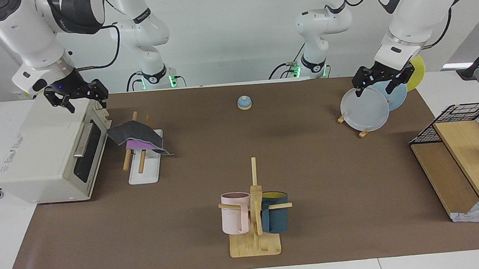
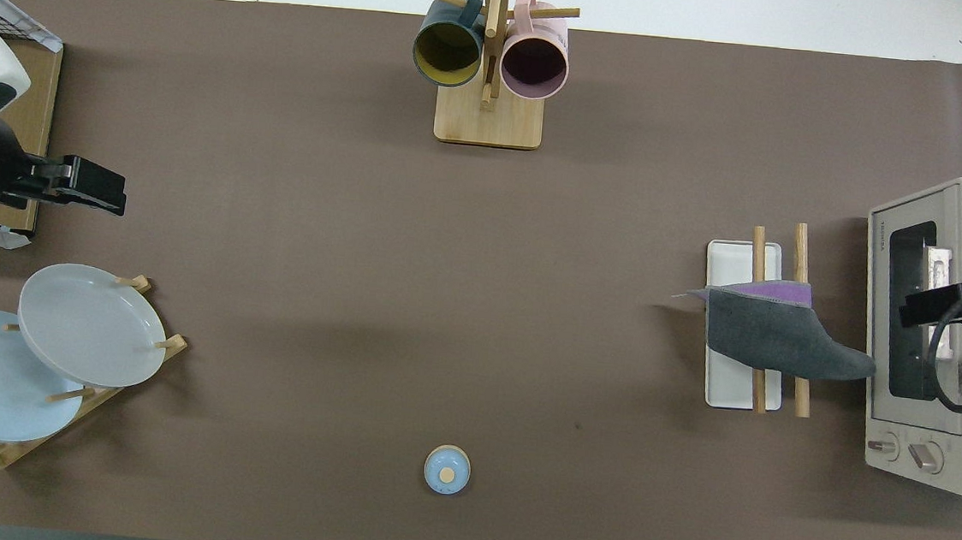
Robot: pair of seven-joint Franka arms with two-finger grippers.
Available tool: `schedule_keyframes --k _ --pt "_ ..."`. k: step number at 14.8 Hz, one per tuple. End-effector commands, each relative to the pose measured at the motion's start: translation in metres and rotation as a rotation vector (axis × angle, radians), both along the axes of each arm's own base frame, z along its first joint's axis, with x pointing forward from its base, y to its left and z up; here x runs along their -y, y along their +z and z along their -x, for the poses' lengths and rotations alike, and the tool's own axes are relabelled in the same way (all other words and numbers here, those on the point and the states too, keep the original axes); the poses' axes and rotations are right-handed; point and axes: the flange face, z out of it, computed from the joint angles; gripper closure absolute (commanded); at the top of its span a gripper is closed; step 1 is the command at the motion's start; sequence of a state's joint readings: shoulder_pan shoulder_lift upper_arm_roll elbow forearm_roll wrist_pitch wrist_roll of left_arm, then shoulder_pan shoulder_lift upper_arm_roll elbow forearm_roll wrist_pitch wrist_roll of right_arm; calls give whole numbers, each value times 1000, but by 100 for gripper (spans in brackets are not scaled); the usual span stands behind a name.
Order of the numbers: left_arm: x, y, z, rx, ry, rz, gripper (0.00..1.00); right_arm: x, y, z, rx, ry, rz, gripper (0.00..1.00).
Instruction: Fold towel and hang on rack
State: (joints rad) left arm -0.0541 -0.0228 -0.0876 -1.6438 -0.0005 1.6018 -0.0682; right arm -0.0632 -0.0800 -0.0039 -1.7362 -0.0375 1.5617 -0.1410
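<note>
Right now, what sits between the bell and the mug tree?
Nothing: in the overhead view only bare brown mat lies between the bell and the mug tree.

Folded towel draped over rack, apparently grey side up

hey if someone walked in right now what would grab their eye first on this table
Probably the towel, grey side up with purple showing, draped over the rack beside the toaster oven. Next, the mug tree with pink and dark blue mugs, farthest from the robots. Both end effectors hang open, right over the oven, left near the plates.
</note>
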Motion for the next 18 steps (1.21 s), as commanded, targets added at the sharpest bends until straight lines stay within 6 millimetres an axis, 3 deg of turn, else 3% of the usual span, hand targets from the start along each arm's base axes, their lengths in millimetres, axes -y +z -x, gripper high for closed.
schedule_keyframes --k 1,18 --pt "-5 7 -2 20 5 16 0 4 5 -12 -5 -14 24 0" --pt "-5 6 2 12 11 11 0 -3 5 -17 -18 -72 22 0"
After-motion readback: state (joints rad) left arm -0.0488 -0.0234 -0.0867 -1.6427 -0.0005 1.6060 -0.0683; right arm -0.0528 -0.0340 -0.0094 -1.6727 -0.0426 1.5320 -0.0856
